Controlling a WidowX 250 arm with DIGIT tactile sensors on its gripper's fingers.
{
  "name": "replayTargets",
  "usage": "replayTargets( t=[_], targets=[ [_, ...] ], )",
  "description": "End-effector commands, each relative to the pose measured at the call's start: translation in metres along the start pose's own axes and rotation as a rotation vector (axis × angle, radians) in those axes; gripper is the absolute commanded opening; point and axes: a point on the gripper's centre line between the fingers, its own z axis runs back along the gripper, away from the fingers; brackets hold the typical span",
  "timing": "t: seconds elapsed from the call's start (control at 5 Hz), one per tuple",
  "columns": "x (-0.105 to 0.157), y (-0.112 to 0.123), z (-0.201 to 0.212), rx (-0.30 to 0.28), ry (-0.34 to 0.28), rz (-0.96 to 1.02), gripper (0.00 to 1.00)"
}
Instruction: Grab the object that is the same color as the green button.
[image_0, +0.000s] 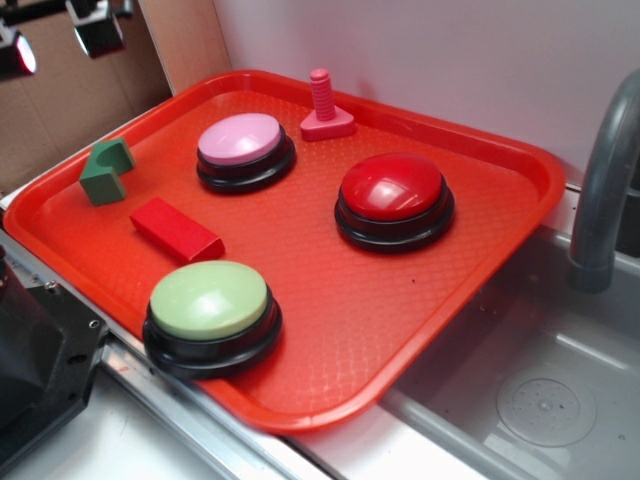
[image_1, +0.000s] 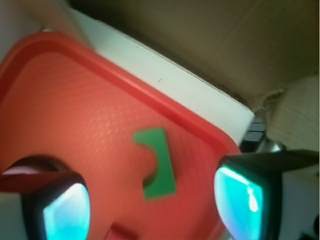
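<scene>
The small dark green notched block (image_0: 106, 171) is seen on the red plastic tray (image_0: 400, 330), near its left rim, well apart from the pale-green dome button (image_0: 209, 300). The gripper (image_1: 152, 205) is held spread wide above the block, grasping nothing.

Three dome buttons — green button (image_0: 209, 299), pink (image_0: 240, 139), red (image_0: 391, 186) — one green block (image_0: 105, 171), one red block (image_0: 176, 230), one bolt (image_0: 325, 108), one tray (image_0: 420, 330).

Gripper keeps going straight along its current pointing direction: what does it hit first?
Probably the small dark green notched block: in the wrist view it lies between the open gripper's fingertips, on the red plastic tray. Nothing shows in between, though depth is unclear.
</scene>
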Motion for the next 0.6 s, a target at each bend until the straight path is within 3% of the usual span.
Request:
replayTargets(
  t=[0.0, 0.4],
  targets=[
    [0.001, -0.008, -0.032, 0.018, -0.044, -0.096, 1.00],
    [-0.003, 0.025, -0.053, 0.014, -0.001, -0.044, 1.00]
  ],
)
